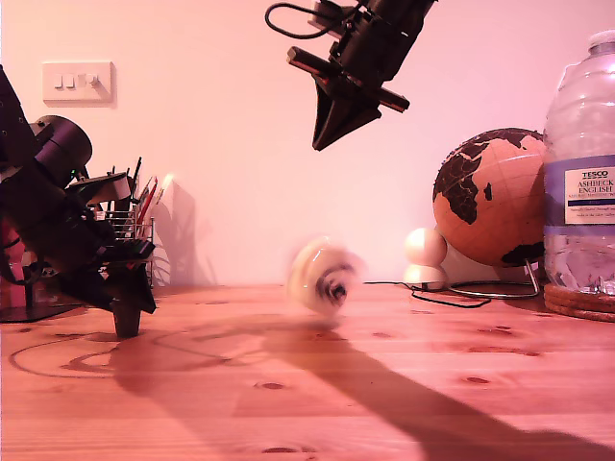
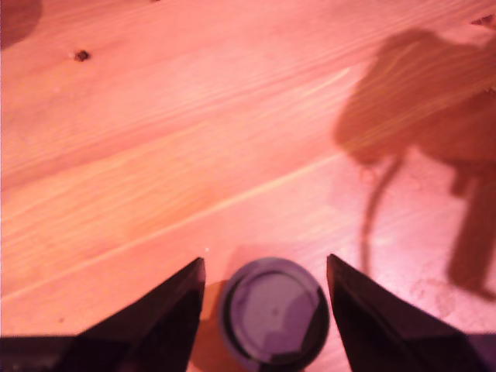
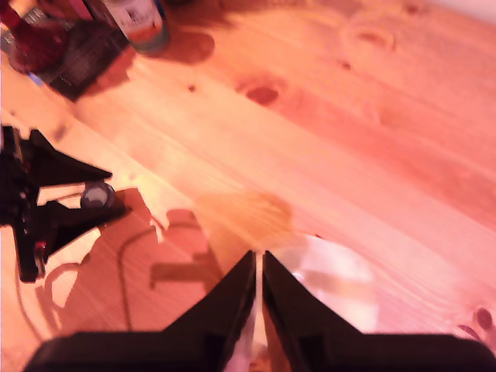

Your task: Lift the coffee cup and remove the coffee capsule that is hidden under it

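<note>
Pine tabletop [image 1: 404,403]: blurred white ceramic mug [image 1: 325,276] tumbling loose, risking rolling off; second gripper [image 3: 258,267] hanging closed, empty; first gripper [image 2: 266,291] straddling, jaws apart, dark round-rimmed capsule [image 2: 273,312]

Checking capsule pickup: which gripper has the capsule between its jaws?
My first gripper, low on the table, straddling the capsule; my second gripper hangs raised, shut.

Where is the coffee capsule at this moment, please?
The coffee capsule stands on the wooden table between the open jaws of my first gripper, at the exterior view's left, in front of the pen holder.
</note>
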Action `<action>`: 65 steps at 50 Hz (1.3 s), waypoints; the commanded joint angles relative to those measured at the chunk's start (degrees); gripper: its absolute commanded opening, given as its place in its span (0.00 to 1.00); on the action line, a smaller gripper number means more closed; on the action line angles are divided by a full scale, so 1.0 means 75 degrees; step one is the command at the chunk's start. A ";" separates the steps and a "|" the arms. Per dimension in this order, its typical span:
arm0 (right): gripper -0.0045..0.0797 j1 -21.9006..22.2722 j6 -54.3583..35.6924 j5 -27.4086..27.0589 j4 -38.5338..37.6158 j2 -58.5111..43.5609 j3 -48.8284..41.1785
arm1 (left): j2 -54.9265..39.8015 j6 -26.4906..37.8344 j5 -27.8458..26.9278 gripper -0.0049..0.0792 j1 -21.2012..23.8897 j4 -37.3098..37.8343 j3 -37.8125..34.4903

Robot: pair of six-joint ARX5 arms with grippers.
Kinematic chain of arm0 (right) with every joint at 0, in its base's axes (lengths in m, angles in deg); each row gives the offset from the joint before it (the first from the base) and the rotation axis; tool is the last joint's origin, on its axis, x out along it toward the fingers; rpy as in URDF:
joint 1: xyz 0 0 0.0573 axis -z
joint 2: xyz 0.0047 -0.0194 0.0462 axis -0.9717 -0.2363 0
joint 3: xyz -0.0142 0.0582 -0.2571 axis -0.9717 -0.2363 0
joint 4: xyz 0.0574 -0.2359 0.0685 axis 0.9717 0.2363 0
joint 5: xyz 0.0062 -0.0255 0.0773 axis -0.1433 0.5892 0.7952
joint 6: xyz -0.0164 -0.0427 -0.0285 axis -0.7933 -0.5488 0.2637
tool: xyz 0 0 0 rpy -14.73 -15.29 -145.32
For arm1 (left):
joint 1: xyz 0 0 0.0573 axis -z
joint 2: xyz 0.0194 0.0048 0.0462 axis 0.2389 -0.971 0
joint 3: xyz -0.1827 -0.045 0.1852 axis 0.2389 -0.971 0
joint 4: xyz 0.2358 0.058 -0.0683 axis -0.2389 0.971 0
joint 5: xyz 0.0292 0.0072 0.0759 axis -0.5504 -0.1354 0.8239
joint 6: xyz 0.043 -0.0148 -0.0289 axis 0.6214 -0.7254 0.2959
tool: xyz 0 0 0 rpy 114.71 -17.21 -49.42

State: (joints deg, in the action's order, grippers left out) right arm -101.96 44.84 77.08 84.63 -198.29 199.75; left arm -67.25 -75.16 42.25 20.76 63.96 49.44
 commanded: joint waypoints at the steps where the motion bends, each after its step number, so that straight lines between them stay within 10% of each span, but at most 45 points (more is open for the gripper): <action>1: 0.04 -0.0082 0.0064 -0.0073 -0.0055 -0.0020 0.0067 | 0.0326 -0.0067 -0.0108 0.60 -0.0047 0.0020 0.0017; 27: 0.04 -0.0245 0.0181 -0.0105 0.0050 -0.0184 0.0067 | 0.1323 -0.0160 -0.0175 0.51 -0.0128 -0.0207 0.0020; 51: 0.04 -0.0245 0.0181 -0.0105 0.0035 -0.0265 0.0067 | 0.1361 -0.0251 -0.0656 0.03 -0.0154 -0.0137 0.0134; 65: 0.04 -0.0245 0.0187 -0.0105 0.0050 -0.0364 0.0067 | 0.1737 -0.0627 -0.1105 0.03 -0.0152 -0.0134 0.0134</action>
State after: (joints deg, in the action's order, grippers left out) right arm -103.45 46.13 76.10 85.29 -198.38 199.77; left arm -56.01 -79.49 34.80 19.76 63.42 50.38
